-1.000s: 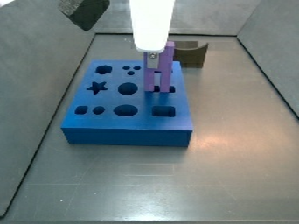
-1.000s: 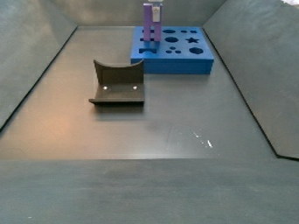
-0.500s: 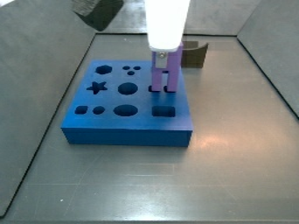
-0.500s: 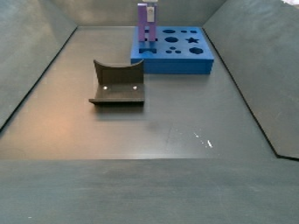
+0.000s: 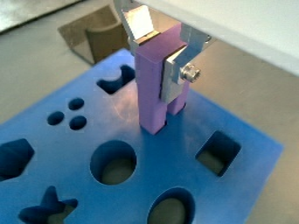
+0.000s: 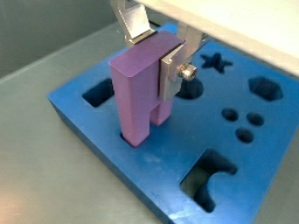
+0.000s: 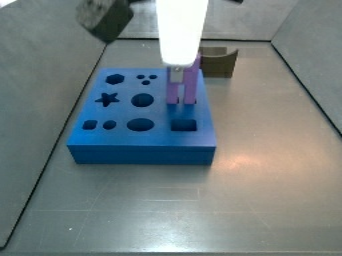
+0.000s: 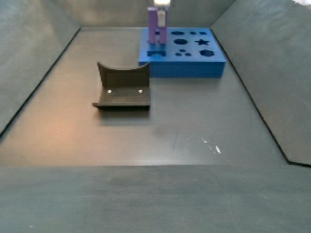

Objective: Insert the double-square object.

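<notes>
The hand (image 7: 183, 72) sits in the upper middle of a side view, directly above the blue block (image 7: 144, 143), with its silver fingers (image 5: 177, 72) closed on the upper part of the double-square object (image 5: 156, 87). In both wrist views the purple peg stands upright between the two plates, one of which lies flat against a side face of the peg (image 6: 142, 94). The peg's lower end meets the block's top face at a cut-out; how far it has gone in cannot be told. In a side view the peg (image 7: 186, 88) rises from the block near its right edge, just behind a square hole (image 7: 185, 126). The block carries further holes, among them a star (image 7: 107, 99) and round ones. The dark curved block (image 8: 122, 88) rests on the desk (image 8: 158, 150) left of centre in a side view, close to the blue block (image 8: 185, 64) at the top of that frame.
</notes>
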You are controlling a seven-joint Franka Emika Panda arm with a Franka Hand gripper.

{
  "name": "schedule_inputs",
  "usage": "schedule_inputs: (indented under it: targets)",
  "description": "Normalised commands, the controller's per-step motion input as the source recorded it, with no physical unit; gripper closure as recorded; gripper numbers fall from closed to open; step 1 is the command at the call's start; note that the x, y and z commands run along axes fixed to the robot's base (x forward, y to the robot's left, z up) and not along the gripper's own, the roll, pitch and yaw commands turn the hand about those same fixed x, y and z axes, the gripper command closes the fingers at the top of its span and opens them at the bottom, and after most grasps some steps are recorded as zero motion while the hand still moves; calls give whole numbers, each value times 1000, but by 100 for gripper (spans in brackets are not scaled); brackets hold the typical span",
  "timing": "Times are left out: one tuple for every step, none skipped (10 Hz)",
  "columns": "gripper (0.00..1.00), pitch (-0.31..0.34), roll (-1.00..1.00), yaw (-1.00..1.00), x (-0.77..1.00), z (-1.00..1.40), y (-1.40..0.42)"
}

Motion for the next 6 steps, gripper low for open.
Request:
schedule_inputs:
  targets:
    - [100,0,0,0,0,-420,91]
    - [100,-24,37,0,103,-617,0]
    - [100,-66,87,0,71,-660,0]
    - [100,-84,3,0,0,-366,-3]
    - [100,-49,-44,0,0,-60,0]
    - [100,0,0,0,0,0,0]
